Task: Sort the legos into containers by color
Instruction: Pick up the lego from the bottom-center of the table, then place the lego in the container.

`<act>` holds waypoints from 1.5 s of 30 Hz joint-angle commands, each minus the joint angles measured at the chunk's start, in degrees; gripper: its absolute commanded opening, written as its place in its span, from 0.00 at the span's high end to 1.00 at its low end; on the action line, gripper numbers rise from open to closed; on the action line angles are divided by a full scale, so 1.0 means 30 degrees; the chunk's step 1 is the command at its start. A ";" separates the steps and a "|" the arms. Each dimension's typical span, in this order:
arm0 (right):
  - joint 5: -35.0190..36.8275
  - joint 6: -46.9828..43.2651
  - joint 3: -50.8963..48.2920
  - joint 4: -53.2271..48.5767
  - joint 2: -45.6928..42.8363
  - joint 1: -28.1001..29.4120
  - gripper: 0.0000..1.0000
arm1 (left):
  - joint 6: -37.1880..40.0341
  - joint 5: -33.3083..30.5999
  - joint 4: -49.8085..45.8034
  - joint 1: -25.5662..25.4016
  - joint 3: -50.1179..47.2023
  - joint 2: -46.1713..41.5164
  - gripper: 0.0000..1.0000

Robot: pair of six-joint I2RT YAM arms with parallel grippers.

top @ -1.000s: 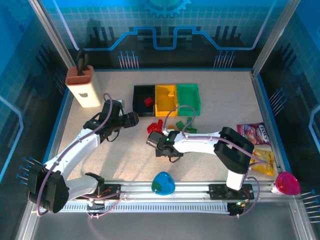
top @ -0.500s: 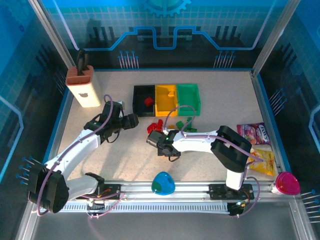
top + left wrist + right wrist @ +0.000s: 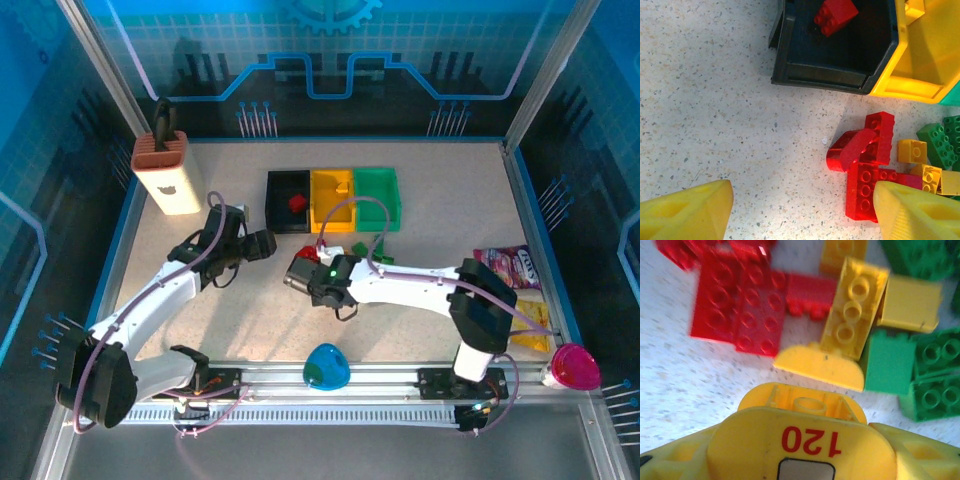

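Three bins [image 3: 375,196], one red brick [image 3: 836,15] in the black bin [image 3: 840,55]
My left gripper [image 3: 802,210] sits wide open by the pile [image 3: 875,160]; right gripper [image 3: 298,272] is at one yellow brick [image 3: 854,307], can't tell if it's clamped.

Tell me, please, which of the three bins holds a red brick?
The black bin, at the row's left end: a red brick lies inside it, none in the yellow bin or the green bin.

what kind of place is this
Most likely a robotics lab cell: a speckled table walled by blue panels, a left arm and right arm bolted to a rail at its near edge, sorting bins laid out.
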 commanded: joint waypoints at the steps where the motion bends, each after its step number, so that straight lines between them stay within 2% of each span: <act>1: 0.1276 -0.2105 0.1207 -0.0893 -0.0956 -0.1176 0.47 | -0.0416 0.0115 0.0105 -0.0079 -0.0582 -0.0747 0.25; 9: -0.1592 -0.7345 0.4386 0.0646 0.0189 -0.5209 0.49 | -0.1177 0.0108 0.0039 -0.0735 -0.1947 -0.1867 0.26; 17: -0.3613 -1.0152 0.9918 -0.0437 0.4037 -0.7963 0.48 | -0.1576 -0.0241 -0.0033 -0.1596 -0.2855 -0.2345 0.27; 29: -0.4885 -1.1455 1.7914 -0.2975 1.0627 -0.9489 0.47 | -0.2098 -0.0295 -0.0220 -0.2123 -0.3911 -0.3499 0.28; 37: -0.4207 -1.1041 2.0784 -0.4238 1.2897 -0.9690 0.43 | -0.2073 -0.0368 -0.0560 -0.2241 -0.4072 -0.4039 0.29; 40: -0.3672 -1.0776 2.0732 -0.4371 1.2697 -0.9749 0.38 | -0.2073 -0.0338 -0.0592 -0.2292 -0.3983 -0.4135 0.29; 43: -0.3524 -1.0706 2.0701 -0.4496 1.2354 -0.9801 0.14 | -0.2060 -0.0310 -0.0579 -0.2343 -0.3900 -0.4106 0.29; 45: -0.3576 -1.0795 2.0478 -0.4486 1.1840 -0.9715 0.08 | -0.2047 -0.0332 -0.0563 -0.2391 -0.3865 -0.4102 0.29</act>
